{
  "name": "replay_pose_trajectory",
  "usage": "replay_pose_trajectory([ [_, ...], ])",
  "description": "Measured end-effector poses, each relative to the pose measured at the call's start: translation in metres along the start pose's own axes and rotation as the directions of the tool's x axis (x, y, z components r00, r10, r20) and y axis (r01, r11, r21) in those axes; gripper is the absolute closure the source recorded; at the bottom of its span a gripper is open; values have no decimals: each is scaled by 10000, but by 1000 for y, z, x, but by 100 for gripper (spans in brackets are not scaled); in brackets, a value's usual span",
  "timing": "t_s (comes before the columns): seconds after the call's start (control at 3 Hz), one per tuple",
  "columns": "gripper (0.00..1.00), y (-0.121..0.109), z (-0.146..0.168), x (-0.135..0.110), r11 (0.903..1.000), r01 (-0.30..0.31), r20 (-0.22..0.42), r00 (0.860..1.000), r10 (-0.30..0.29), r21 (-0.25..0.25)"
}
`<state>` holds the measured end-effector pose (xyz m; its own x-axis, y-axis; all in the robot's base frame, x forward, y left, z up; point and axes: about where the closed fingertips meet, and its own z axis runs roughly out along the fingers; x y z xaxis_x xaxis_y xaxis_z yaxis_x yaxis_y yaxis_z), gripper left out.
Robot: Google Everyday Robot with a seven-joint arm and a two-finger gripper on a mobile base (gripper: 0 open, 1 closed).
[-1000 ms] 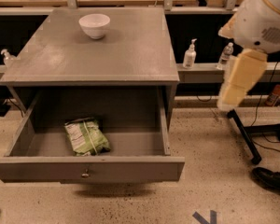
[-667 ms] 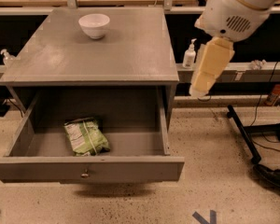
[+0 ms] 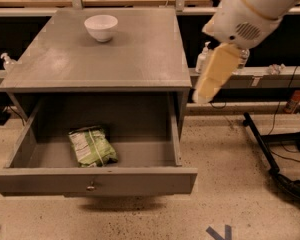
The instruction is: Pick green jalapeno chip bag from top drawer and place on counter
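Speckled floor (image 3: 230, 194) spread under the grey cabinet, and the top drawer (image 3: 140, 180) stood pulled out over it. On the drawer's bottom, left of the middle and near the front panel, lay the green jalapeno chip bag (image 3: 92, 146), flat and clear of the side walls.

I judged it very light and soft: a crinkled film pouch holding air and brittle chips, with a slick face. A hard squeeze would likely crush what was inside. The best hold looked to be a gentle pinch from above across its narrower width, or on a crimped end seam where the film is doubled.

Above it the worktop (image 3: 115, 59) carried a white bowl (image 3: 101, 27) near the back, with bare grey nearer the front for the bag. My gripper (image 3: 205, 90) hung off the cabinet's right side, just beside the worktop's front corner and well apart from the bag. From this angle I could not tell whether the jaws were parted or closed.
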<state>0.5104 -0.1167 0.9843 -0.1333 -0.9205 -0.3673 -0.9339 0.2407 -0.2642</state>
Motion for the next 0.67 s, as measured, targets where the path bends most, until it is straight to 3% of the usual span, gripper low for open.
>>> replay_pose_trajectory([
  [0.33, 0, -3, 72, -31, 9927, -1195, 950, 9882, 1203, -139],
  [0.67, 0, 11, 129, -74, 9935, -1032, 1817, 9772, 1101, -473],
])
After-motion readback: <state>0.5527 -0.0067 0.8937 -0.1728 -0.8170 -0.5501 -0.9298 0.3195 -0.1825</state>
